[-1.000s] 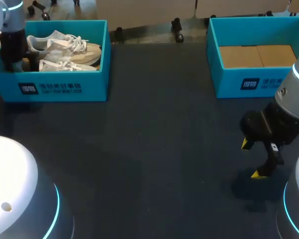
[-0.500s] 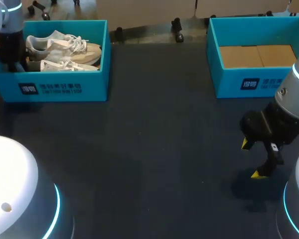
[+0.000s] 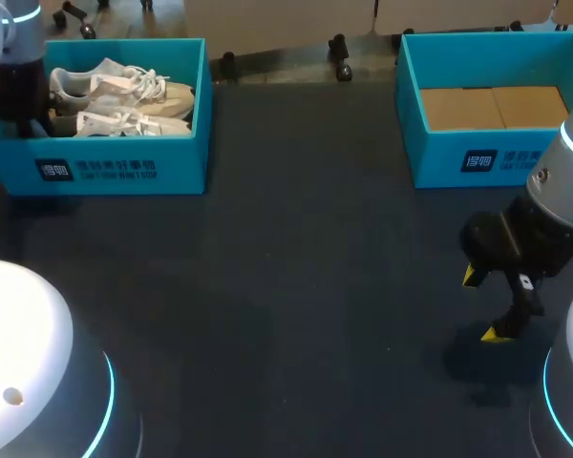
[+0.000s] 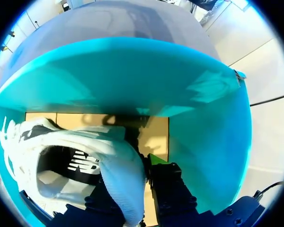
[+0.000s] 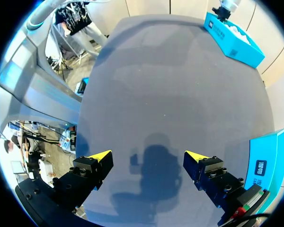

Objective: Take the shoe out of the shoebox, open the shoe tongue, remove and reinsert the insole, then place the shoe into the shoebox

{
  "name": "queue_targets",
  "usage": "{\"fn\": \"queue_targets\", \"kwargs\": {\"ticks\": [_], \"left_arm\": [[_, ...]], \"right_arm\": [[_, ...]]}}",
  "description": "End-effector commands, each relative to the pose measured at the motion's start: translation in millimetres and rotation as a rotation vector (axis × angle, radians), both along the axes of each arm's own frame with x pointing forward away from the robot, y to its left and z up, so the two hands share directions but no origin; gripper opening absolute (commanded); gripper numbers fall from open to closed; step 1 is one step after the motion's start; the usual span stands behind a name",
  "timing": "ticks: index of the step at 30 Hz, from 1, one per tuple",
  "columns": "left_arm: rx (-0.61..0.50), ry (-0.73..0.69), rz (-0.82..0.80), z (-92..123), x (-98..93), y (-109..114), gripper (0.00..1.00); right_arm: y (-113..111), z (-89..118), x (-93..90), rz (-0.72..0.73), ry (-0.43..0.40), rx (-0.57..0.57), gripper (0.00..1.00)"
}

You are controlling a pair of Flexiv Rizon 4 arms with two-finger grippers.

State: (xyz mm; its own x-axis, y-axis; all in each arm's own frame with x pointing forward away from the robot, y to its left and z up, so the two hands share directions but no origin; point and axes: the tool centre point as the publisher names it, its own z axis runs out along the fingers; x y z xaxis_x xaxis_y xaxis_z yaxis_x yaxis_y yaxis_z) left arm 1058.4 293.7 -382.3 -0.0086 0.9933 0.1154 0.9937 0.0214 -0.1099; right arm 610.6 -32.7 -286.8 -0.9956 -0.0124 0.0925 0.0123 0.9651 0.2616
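Two white sneakers [image 3: 124,91] lie in the blue shoebox [image 3: 124,174] at the far left of the table. My left gripper [image 3: 31,116] reaches down into that box's left end. In the left wrist view the heel of one white shoe [image 4: 118,172] sits between the dark fingers [image 4: 168,182], which press it from both sides; my left gripper [image 4: 135,185] is shut on it above the box's cardboard floor [image 4: 156,137]. My right gripper [image 3: 484,305] hangs open over bare table at the near right, its yellow tips wide apart [image 5: 146,161], with nothing between them.
A second blue box [image 3: 487,157] with a cardboard floor stands at the far right, just beyond my right arm. The dark table [image 3: 296,267] stretches between the two boxes. The left box [image 5: 234,40] shows far ahead in the right wrist view.
My left gripper has closed on the shoe's heel inside the left box and the shoe has shifted slightly. The right arm has not moved.
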Motion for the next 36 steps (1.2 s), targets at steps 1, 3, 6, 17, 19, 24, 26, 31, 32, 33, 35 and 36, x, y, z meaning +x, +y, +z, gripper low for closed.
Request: {"fn": "queue_targets", "kwargs": {"ticks": [1, 3, 6, 17, 19, 24, 26, 31, 32, 33, 35, 36], "left_arm": [[-0.007, 0.002, 0.004, 8, 0.2, 4, 0.00], [-0.009, 0.008, 0.010, 11, 3.4, 5, 0.00], [-0.010, 0.005, 0.027, 17, 7.7, 8, 0.00], [-0.016, -0.010, 0.036, 49, 11.2, 13, 0.00], [-0.013, -0.018, 0.034, 54, 11.3, 14, 0.00], [-0.003, -0.024, 0.039, 69, 13.0, 18, 0.00], [-0.003, -0.032, 0.042, 76, 14.9, 19, 0.00], [-0.012, -0.021, 0.053, 95, 21.5, 20, 0.00], [-0.012, -0.021, 0.053, 99, 22.5, 20, 0.00], [-0.014, -0.018, 0.053, 105, 23.1, 20, 0.00], [-0.019, -0.006, 0.052, 116, 23.6, 20, 0.00], [-0.018, -0.008, 0.054, 122, 23.0, 21, 0.00]], "right_arm": [[1, -1, 0.0, 0.000, 0.000, -0.001, 1.00], [1, -1, 0.0, 0.000, 0.000, -0.001, 1.00], [1, -1, 0.0, 0.000, 0.000, -0.001, 1.00], [1, -1, 0.0, 0.000, 0.000, -0.001, 1.00], [1, -1, 0.0, 0.000, 0.000, -0.001, 1.00], [1, -1, 0.0, 0.000, 0.000, -0.001, 1.00], [1, -1, 0.0, 0.000, 0.000, -0.001, 1.00], [1, -1, 0.0, 0.000, 0.000, -0.001, 1.00], [1, -1, 0.0, 0.000, 0.000, -0.001, 1.00], [1, -1, 0.0, 0.000, 0.000, -0.001, 1.00], [1, -1, 0.0, 0.000, 0.000, -0.001, 1.00], [1, -1, 0.0, 0.000, 0.000, -0.001, 1.00]]}}
